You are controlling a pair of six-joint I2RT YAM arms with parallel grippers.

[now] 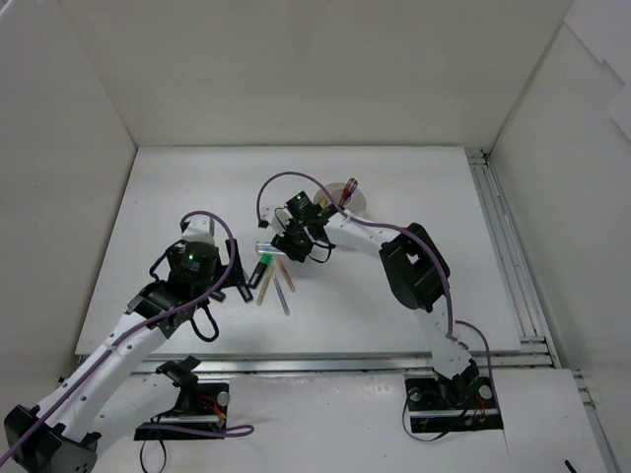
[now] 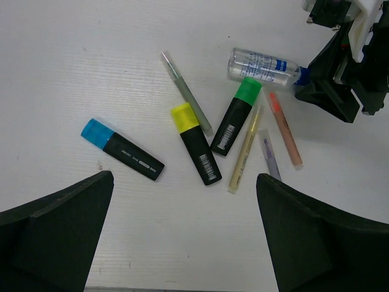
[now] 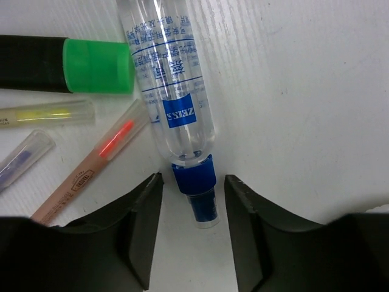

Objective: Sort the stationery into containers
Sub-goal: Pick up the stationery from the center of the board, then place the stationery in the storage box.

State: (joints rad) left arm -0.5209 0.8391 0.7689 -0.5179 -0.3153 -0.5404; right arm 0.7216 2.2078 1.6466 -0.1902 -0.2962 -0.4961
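Note:
The stationery lies in a loose cluster on the table (image 1: 271, 271). The left wrist view shows a blue-capped highlighter (image 2: 121, 149), a yellow-capped one (image 2: 196, 143), a green-capped one (image 2: 237, 117), a grey pen (image 2: 186, 92), a yellow pen (image 2: 245, 149), an orange-red pen (image 2: 285, 131), a purple-blue pen (image 2: 270, 157) and the clear tube (image 2: 262, 66). My right gripper (image 3: 193, 210) is open and low, with its fingers on either side of the tube's blue cap (image 3: 194, 182), not touching it. My left gripper (image 2: 185, 237) is open and empty, just short of the cluster. The white tub (image 1: 361, 203) is partly hidden behind the right arm.
White walls enclose the table at the back and on both sides. A metal rail (image 1: 508, 256) runs along the right edge. The right arm's cable loops above the cluster (image 1: 281, 182). Pens stand out of the tub (image 1: 348, 186).

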